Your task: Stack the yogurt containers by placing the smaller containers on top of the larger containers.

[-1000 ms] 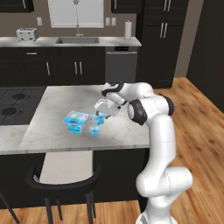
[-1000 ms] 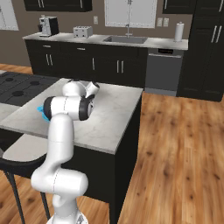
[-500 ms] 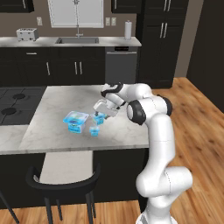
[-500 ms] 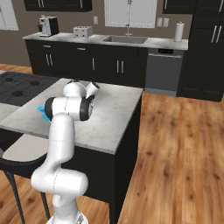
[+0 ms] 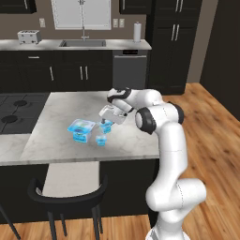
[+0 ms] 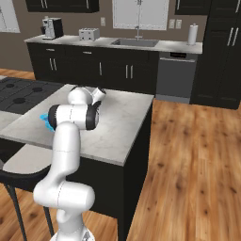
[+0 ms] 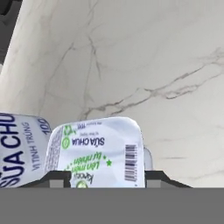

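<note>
**Stacking not yet begun: three cups standing apart**

The end effector (image 5: 107,116) is hanging over the medium cup (image 5: 106,126) on the marble surface (image 5: 56,140), its fingertips (image 7: 56,179) sitting either side of the lid; whether they are gripping it, I cannot tell. The large cup (image 5: 81,130) is standing just beside it, and the tiny cup (image 5: 100,139) nearby. Nothing is stacked yet, so both smaller cups are waiting to be placed.
</note>
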Controlling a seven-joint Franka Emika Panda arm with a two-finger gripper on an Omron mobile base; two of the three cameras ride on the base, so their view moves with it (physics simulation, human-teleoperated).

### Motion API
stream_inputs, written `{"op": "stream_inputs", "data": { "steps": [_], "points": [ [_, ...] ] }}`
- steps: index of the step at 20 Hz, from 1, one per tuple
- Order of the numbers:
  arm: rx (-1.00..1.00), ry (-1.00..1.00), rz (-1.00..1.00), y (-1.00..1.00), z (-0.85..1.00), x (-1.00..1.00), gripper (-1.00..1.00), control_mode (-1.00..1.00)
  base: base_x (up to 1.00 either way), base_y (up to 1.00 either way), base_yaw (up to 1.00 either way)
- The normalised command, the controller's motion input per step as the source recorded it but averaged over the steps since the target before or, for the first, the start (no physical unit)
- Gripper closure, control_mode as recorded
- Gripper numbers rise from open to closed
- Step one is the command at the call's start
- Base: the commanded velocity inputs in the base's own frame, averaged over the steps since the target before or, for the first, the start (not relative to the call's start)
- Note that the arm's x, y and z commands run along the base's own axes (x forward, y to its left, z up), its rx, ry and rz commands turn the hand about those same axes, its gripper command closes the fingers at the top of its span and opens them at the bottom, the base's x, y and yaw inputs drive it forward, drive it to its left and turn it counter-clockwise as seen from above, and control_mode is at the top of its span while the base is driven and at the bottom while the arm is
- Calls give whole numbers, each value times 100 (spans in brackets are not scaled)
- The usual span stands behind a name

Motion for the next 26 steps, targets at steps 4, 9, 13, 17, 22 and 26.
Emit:
{"op": "stream_inputs", "data": {
  "steps": [4,9,13,17,22,26],
  "points": [
    [0,0,0,0,-4,0,100,-100,0,0,0],
    [1,0,0,0,0,0,100,-100,0,0,0],
    [7,-3,0,0,4,0,100,-100,0,0,0],
    [17,-9,0,-1,30,0,100,-100,0,0,0],
    [21,-9,0,-4,47,0,100,-100,0,0,0],
    [21,-6,0,-2,44,0,100,-100,0,0,0]
  ]
}}
